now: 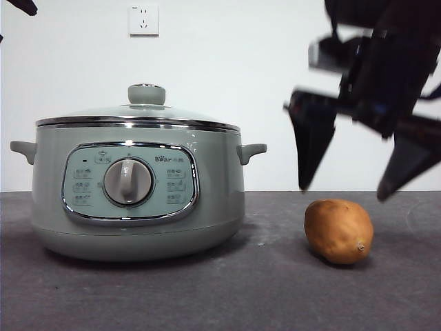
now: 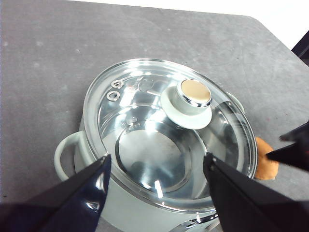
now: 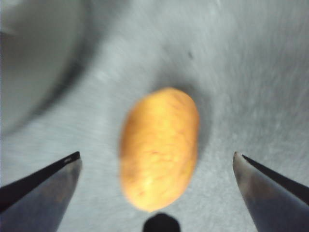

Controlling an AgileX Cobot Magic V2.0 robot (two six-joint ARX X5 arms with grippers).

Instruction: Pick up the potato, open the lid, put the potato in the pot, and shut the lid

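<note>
The orange-brown potato lies on the grey table to the right of the pot; it also shows in the right wrist view. My right gripper hangs open just above the potato, one jaw to each side, not touching it. The glass lid with its green knob sits closed on the pot. My left gripper is open above the lid, apart from the knob. A bit of potato shows beside the pot there.
The dark grey table stretches in front of the pot and potato. A white wall with a socket stands behind. The table's far edge shows in the left wrist view.
</note>
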